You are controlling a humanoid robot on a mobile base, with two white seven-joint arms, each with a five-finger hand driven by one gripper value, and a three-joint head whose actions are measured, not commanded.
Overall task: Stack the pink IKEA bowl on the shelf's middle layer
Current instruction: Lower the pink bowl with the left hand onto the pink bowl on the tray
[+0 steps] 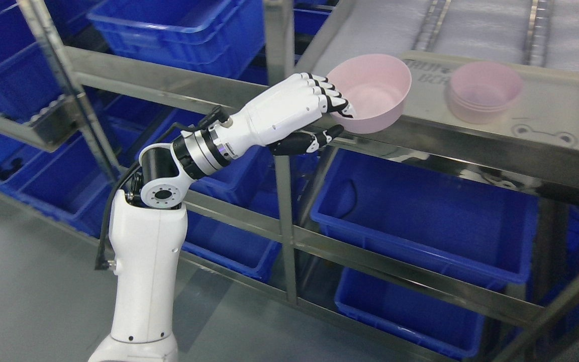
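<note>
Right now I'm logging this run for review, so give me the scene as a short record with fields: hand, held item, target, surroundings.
active hand: left hand, arm entering from lower left
grip: fingers over the rim of a pink bowl, thumb under it
bowl position: tilted, at the front edge of the shelf layer
target: stack of pink bowls upright on a beige tray, to the right of the held bowl, apart from it
below: blue bins on lower levels
right hand: not in view
</note>
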